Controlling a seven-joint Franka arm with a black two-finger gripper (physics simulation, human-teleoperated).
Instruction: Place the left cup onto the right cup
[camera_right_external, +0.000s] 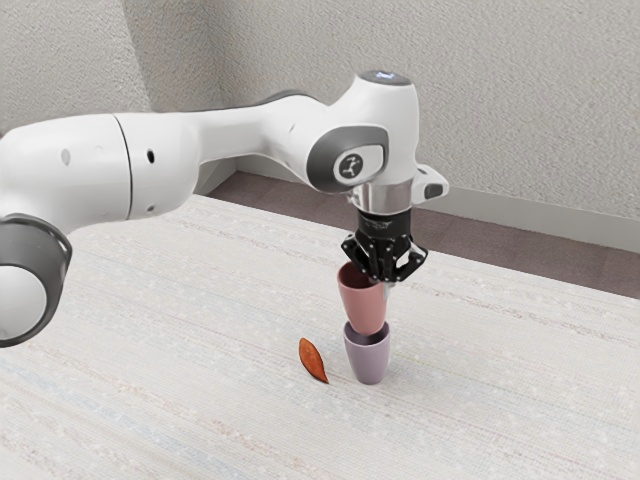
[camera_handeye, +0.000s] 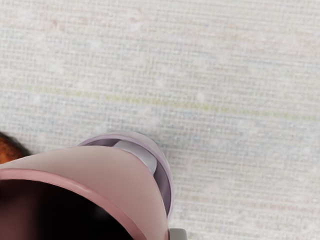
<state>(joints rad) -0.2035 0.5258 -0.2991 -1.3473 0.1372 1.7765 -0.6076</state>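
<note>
Claw (camera_right_external: 385, 278) clenched on the rim of the pink cup (camera_right_external: 360, 300), whose base sits inside the purple cup (camera_right_external: 366, 358); probably light, rigid, slick; rim suits.

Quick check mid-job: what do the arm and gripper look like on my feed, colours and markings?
The arm is glossy white with rounded links and grey joint bands. Its wrist joint carries a grey disc with a white logo and a blue light on top. One link has small dark holes. The gripper is black and angular.
</note>
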